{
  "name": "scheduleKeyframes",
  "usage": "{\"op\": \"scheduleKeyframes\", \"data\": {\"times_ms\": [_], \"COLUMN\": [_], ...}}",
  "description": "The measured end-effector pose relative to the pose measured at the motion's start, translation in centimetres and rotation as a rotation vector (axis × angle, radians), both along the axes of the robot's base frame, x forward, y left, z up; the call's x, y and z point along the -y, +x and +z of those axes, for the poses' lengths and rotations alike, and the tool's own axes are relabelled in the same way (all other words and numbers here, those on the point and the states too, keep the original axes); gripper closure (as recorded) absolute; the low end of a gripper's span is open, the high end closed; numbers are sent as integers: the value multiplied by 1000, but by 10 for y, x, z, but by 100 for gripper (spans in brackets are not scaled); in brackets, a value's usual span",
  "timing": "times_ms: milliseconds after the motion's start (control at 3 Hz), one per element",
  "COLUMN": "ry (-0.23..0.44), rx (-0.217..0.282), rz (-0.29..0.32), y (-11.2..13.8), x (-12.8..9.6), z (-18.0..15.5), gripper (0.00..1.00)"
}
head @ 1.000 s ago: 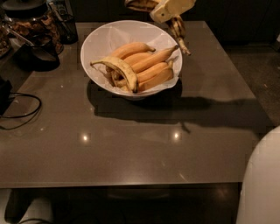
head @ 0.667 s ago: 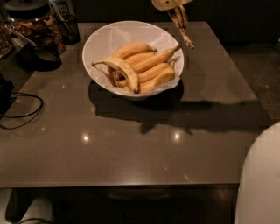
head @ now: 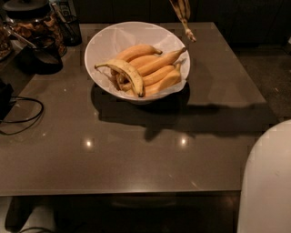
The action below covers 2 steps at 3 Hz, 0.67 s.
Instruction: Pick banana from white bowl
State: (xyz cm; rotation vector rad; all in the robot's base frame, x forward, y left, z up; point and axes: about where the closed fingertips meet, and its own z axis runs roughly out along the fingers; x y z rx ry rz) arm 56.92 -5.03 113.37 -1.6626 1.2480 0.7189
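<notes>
Camera view, the only one:

- **Gripper:** The gripper [head: 181,9] is out of view at the far edge of the picture. It hangs above the counter [head: 136,159], just beyond the far right rim of the white bowl [head: 104,41]. Whether it is open or closed, or has hold of anything, cannot be told.
- **Banana:** The banana [head: 129,75] lies in the bowl on the left side. It arches over the straighter orange-yellow bananas [head: 157,68] and rests on top of them. Dark bruising runs along its back.
- **Surroundings:** A glass jar [head: 27,20] stands at the far left corner. A black cable [head: 22,116] loops along the left edge.

Handling, as a judgement:

- The fruit looks light but overripe, so it is probably soft under the skin and easily crushed.
- The crown of the arch looks like the best hold. It stands clear of the neighbours and is narrow enough to span.
- Pressure should be moderate.
- The tips are thin and would likely slip or tear.
</notes>
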Motion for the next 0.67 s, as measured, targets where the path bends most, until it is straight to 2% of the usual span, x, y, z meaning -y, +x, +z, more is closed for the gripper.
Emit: {"op": "scheduleKeyframes", "data": {"times_ms": [333,667], "ry": [1,-60], "rx": [-1,-44], "rz": [-18,-41], "y": [5,7], "x": [-4,-6], "z": [0,-15], "gripper": [100,100]}}
